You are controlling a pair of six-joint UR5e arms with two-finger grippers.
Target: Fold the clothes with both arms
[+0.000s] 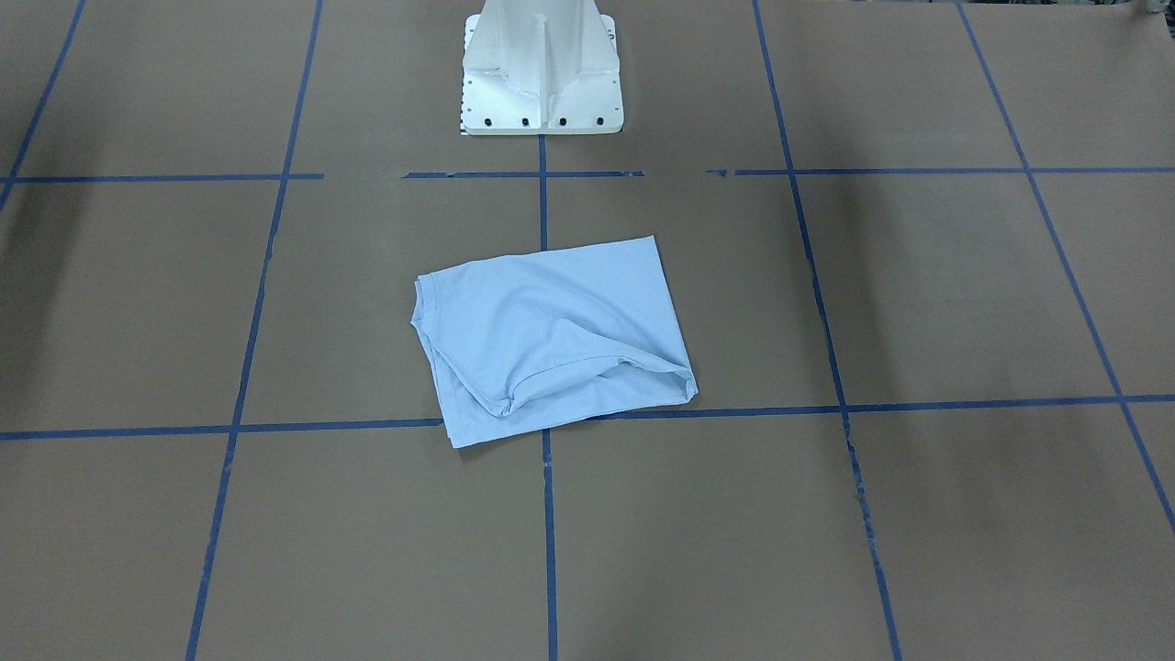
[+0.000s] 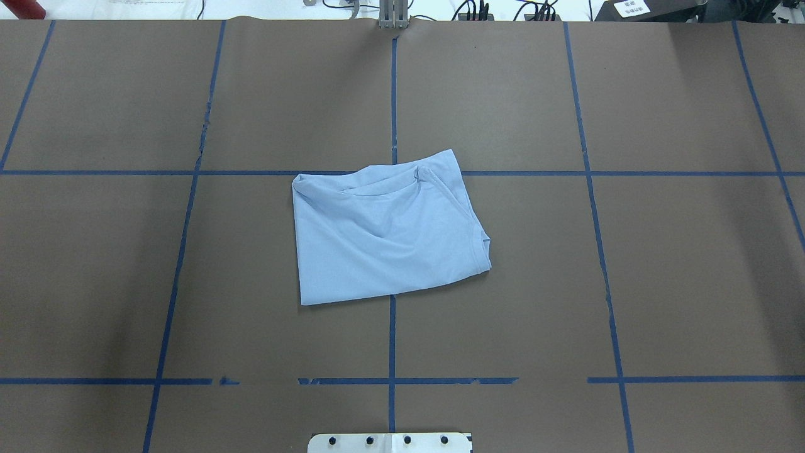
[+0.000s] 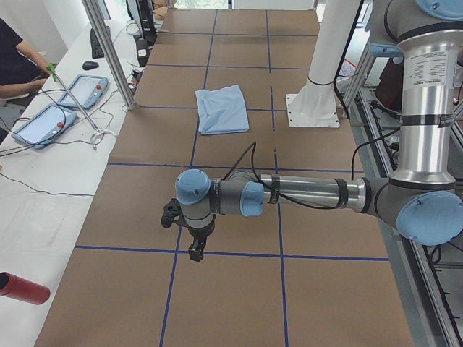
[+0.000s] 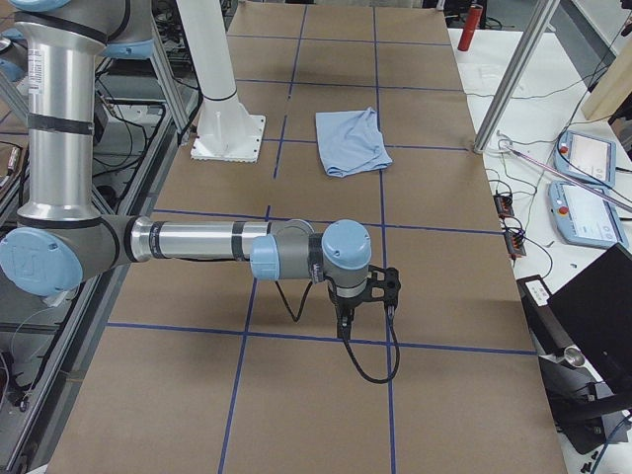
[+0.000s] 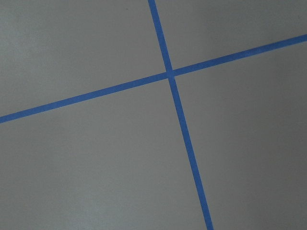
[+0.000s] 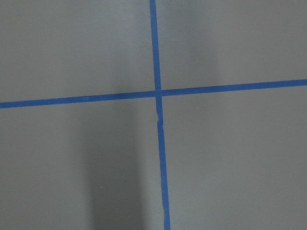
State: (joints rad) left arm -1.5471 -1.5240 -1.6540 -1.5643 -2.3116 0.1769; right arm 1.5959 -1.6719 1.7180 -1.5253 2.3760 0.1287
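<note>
I see left arm (image 3: 304,194) and right arm (image 4: 197,240) stretched low over opposite table (image 2: 94,283) ends, well apart from folded T-shirt (image 2: 383,233) mid-table; left gripper (image 3: 195,251) and right gripper (image 4: 344,326) show only in side views, both open.

left arm (image 3: 304,194): stretching out level | left gripper (image 3: 195,252): pointing down, open | right arm (image 4: 193,240): stretching out level | right gripper (image 4: 343,326): pointing down, open

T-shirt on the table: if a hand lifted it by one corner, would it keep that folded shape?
Probably not. The T-shirt lies in soft wrinkles and sagging layers, so it likely droops and unfolds. It looks thin, so probably light. Pushed, it would likely bunch on the brown table cover rather than slide whole.
</note>
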